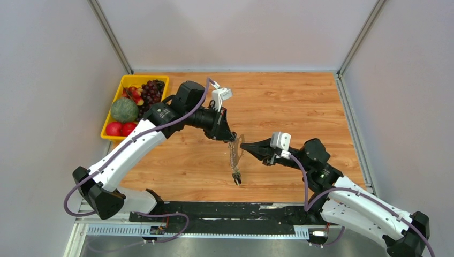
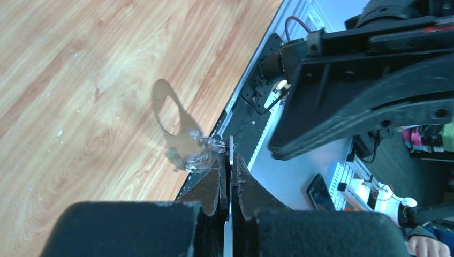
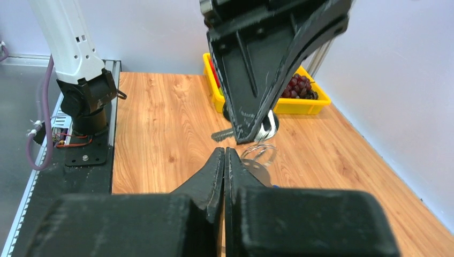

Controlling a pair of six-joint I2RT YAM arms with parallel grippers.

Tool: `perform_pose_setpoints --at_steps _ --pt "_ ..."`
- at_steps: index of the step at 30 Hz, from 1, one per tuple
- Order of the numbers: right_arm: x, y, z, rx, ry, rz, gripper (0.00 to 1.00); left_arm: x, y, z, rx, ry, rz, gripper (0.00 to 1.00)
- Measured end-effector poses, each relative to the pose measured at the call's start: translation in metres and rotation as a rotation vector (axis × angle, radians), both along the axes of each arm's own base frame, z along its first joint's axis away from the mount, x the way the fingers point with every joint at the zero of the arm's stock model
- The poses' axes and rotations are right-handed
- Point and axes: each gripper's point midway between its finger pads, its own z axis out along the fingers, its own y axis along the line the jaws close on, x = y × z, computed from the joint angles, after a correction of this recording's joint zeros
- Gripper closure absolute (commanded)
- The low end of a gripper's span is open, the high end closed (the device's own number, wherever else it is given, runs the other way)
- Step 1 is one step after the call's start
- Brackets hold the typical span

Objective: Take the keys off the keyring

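My left gripper (image 1: 231, 138) is shut on the top of the thin grey keyring (image 1: 236, 147) and holds it above the wooden table. Small clear rings and a key hang below it, with a dark head lowest. In the left wrist view the ring's metal edge (image 2: 231, 152) sits between the shut fingers, beside small clear rings (image 2: 194, 155). My right gripper (image 1: 243, 145) is shut and nothing shows between its jaws; its tip is right beside the ring. In the right wrist view silver rings (image 3: 260, 152) and a silver key (image 3: 257, 169) hang just right of the shut tips (image 3: 225, 153).
A yellow tray (image 1: 144, 78) at the back left holds grapes (image 1: 153, 90), a green melon (image 1: 124, 110) and red fruit (image 1: 120, 128). Grey walls enclose the table. A black rail (image 1: 214, 211) with the arm bases runs along the near edge.
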Motion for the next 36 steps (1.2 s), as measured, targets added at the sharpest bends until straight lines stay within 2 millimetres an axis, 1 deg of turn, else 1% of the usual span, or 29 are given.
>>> perform_pose_setpoints --at_steps 4,5,7,9,12,17,23,28,31,33,35,36 --pt "-0.002 -0.001 0.005 0.02 -0.026 0.004 1.0 -0.002 0.001 -0.018 0.011 0.054 0.001 1.0" --pt "-0.002 -0.002 0.004 0.021 -0.027 0.004 0.98 -0.003 0.002 -0.022 0.015 0.066 0.0 1.0" --pt "-0.002 -0.001 0.003 0.018 -0.024 0.002 0.86 -0.005 0.002 -0.026 0.019 0.086 -0.003 1.0" --pt "-0.001 -0.002 0.002 0.015 -0.019 -0.003 0.75 -0.005 0.001 -0.026 0.016 0.087 -0.004 1.0" --pt "0.0 -0.002 -0.001 0.011 -0.006 -0.009 0.66 -0.005 0.001 -0.021 0.003 0.075 -0.007 1.0" --pt "0.002 -0.001 -0.004 0.005 0.015 -0.012 0.64 -0.004 -0.001 -0.008 -0.021 0.048 -0.009 1.0" --pt "0.002 0.002 -0.009 -0.001 0.045 -0.002 0.63 -0.007 0.001 -0.002 -0.033 0.034 -0.011 1.0" --pt "0.001 0.003 -0.009 0.0 0.053 0.001 0.52 -0.008 0.002 -0.001 -0.038 0.032 -0.013 1.0" --pt "0.002 0.002 -0.009 0.001 0.055 -0.003 0.49 -0.009 0.002 0.0 -0.04 0.034 -0.018 1.0" --pt "0.002 0.002 -0.009 0.0 0.057 -0.006 0.5 -0.009 0.002 0.0 -0.041 0.034 -0.021 1.0" --pt "0.003 0.003 -0.01 -0.002 0.059 -0.007 0.55 -0.009 0.002 0.0 -0.042 0.034 -0.022 1.0" --pt "0.004 0.004 -0.012 -0.007 0.064 -0.006 0.56 -0.01 0.002 0.0 -0.043 0.034 -0.023 1.0"
